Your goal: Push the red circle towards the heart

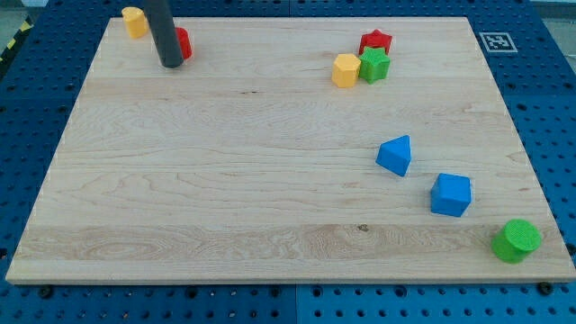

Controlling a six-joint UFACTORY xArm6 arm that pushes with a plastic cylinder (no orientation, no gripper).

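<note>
The red circle (183, 42) lies near the board's top left, partly hidden behind my dark rod. My tip (169, 65) rests on the board just to the left of and below the red circle, touching or nearly touching it. The yellow heart (134, 21) sits at the top left corner, up and left of the tip and the red circle.
A red star (376, 41), a green star (374, 65) and a yellow hexagon (346, 69) cluster at the top right. A blue triangle (395, 155), a blue cube (450, 194) and a green cylinder (517, 240) run down the right side. The wooden board (225, 180) lies on a blue pegboard.
</note>
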